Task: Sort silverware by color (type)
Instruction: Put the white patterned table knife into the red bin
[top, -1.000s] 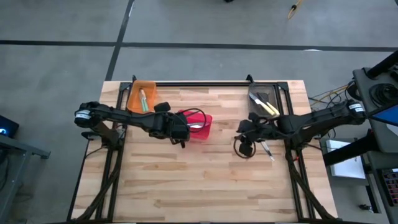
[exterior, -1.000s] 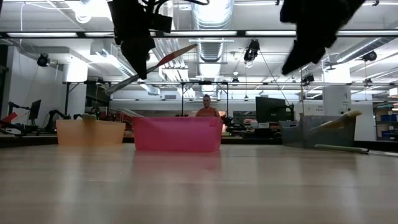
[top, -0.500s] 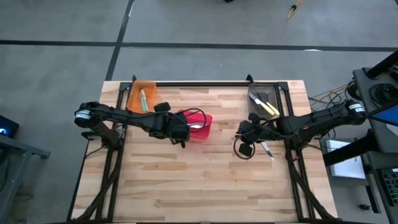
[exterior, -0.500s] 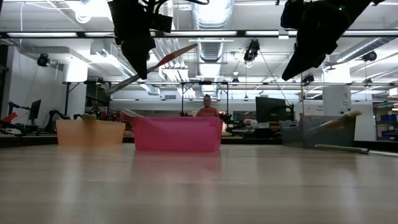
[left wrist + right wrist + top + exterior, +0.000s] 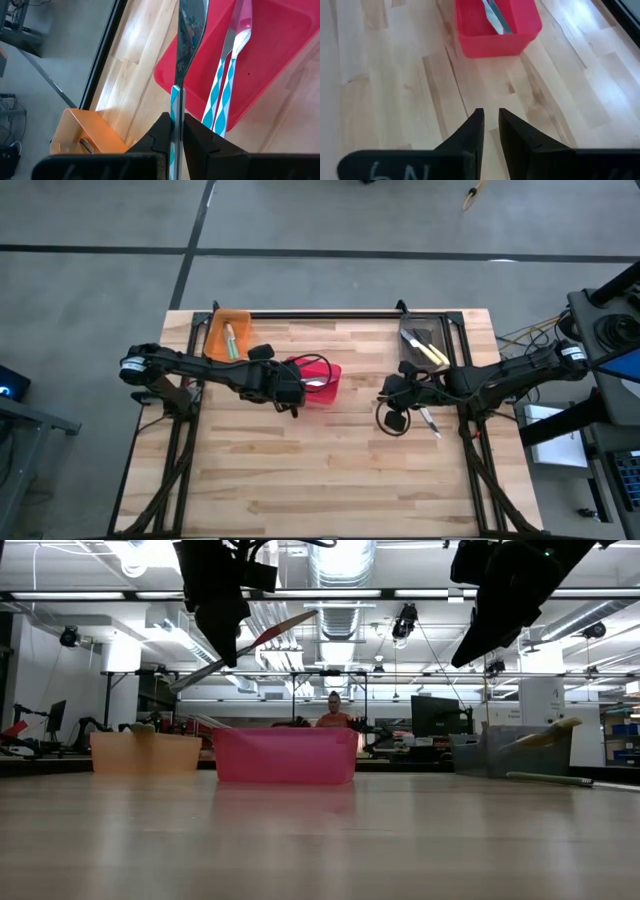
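Observation:
My left gripper (image 5: 176, 125) is shut on a piece of silverware (image 5: 186, 45) with a blue-and-white striped handle. It hangs in the air by the red bin (image 5: 322, 380). Two more blue-striped pieces (image 5: 222, 95) lie inside that bin. My right gripper (image 5: 491, 117) hovers over bare table to the right of the red bin. Its fingers are nearly together with nothing between them. An orange bin (image 5: 228, 335) at the far left holds green-handled pieces. A grey bin (image 5: 425, 345) at the far right holds yellow-handled ones. One more piece (image 5: 430, 420) lies on the table beneath my right arm. My left gripper pinches the striped handle (image 5: 175, 100) between its two fingers. The piece runs on along the fingers, and its metal end (image 5: 190, 25) reaches out past the tips toward the red bin. In the low view it slants, lifted clear of table and bin.
The three bins stand in a row toward the table's far edge. The near half of the wooden table is bare. A black frame rail (image 5: 320, 315) runs along the far edge. A person shows far off in the room behind the table.

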Controlling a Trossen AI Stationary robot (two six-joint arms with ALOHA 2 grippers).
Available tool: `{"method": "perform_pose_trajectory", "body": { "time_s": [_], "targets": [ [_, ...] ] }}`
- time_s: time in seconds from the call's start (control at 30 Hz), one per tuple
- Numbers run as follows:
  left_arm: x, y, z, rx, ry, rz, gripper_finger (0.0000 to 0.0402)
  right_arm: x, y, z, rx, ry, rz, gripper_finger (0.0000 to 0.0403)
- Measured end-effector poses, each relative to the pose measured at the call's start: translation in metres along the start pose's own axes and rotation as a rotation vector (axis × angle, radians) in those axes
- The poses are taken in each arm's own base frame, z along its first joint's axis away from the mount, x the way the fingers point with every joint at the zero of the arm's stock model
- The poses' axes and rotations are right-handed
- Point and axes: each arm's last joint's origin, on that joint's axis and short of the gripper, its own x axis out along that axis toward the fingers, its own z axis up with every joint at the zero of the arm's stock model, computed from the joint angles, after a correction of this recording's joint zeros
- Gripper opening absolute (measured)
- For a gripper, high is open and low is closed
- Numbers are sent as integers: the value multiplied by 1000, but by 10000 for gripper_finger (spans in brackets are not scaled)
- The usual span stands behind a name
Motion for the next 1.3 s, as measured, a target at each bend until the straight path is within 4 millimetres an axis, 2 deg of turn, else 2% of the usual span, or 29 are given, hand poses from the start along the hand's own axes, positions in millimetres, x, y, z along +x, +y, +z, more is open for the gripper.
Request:
{"method": "perform_pose_trajectory", "body": {
  "time_s": [0.57, 0.83, 0.97, 1.17, 1.3],
  "targets": [
    [0, 0, 1, -4, -4, -2, 14, 0, 2, 6, -40, -65, 20, 47],
    [-4, -5, -1, 34, -1, -49, 14, 0, 9, 26, -191, -349, 41, 47],
    [-13, -8, -2, 40, -41, -83, 14, -4, 11, 37, -218, -504, 51, 47],
    [-38, -12, 0, 38, -195, -177, 14, -11, 12, 48, -185, -688, 64, 50],
    [-60, -15, 6, 32, -356, -302, 14, -12, 12, 50, -152, -723, 76, 76]
  ]
}}
